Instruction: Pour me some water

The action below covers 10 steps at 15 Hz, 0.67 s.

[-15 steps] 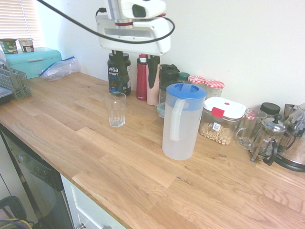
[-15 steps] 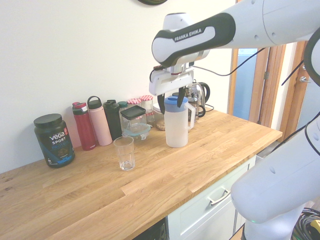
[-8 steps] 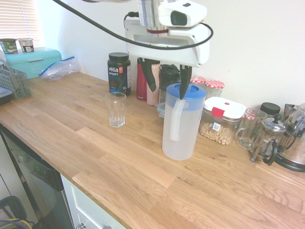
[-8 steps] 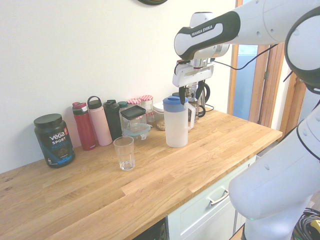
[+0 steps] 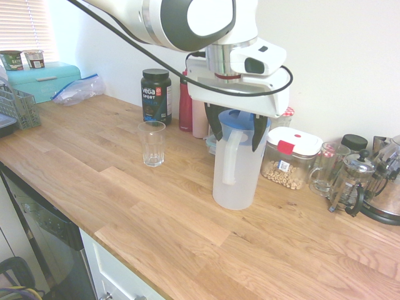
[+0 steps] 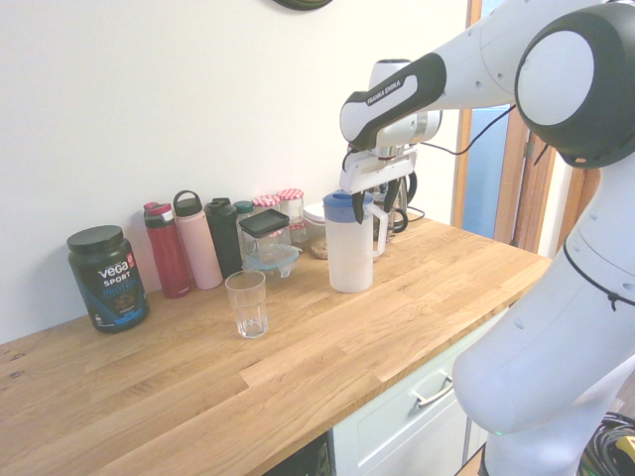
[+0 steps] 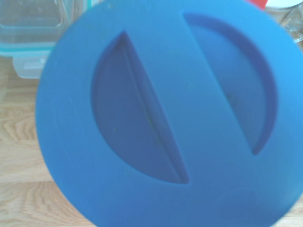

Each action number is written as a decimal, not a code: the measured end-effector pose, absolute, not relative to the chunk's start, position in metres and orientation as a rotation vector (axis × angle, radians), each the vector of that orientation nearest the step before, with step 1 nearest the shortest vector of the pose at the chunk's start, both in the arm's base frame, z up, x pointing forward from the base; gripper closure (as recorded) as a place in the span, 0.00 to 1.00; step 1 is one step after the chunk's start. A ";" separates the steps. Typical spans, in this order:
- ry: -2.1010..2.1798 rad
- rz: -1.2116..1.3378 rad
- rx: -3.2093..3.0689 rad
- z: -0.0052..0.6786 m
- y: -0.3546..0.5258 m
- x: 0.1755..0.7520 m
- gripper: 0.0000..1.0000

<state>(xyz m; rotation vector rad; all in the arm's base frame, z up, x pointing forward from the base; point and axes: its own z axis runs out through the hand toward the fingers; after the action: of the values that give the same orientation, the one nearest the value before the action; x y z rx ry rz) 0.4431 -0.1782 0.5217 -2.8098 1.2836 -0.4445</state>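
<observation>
A glass [image 5: 152, 143] is standing at centre-left of the counter [image 5: 125, 200], with bottles [image 5: 186, 105] and food tubs [image 5: 291, 157] crowding the wall behind the jug [image 5: 236, 164] at frame centre. The gripper [image 5: 237, 128] is hanging over the jug's blue lid [image 7: 165, 113], jaws spread wide on either side of the rim, holding nothing.

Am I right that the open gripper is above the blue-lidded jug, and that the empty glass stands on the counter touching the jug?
Not quite: the glass stands well apart from the jug, with bare counter between them, as the first exterior view shows. The rest holds: the open gripper is above the jug's blue lid.
</observation>
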 end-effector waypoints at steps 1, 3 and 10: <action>1.281 -0.452 -2.810 0.518 -0.179 0.446 1.00; 1.278 -0.456 -2.812 0.510 -0.181 0.452 1.00; 1.270 -0.438 -2.810 0.498 -0.179 0.460 1.00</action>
<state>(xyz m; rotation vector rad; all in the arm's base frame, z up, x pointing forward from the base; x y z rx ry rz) 0.4600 -0.1793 0.4975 -2.8097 1.2697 -0.4383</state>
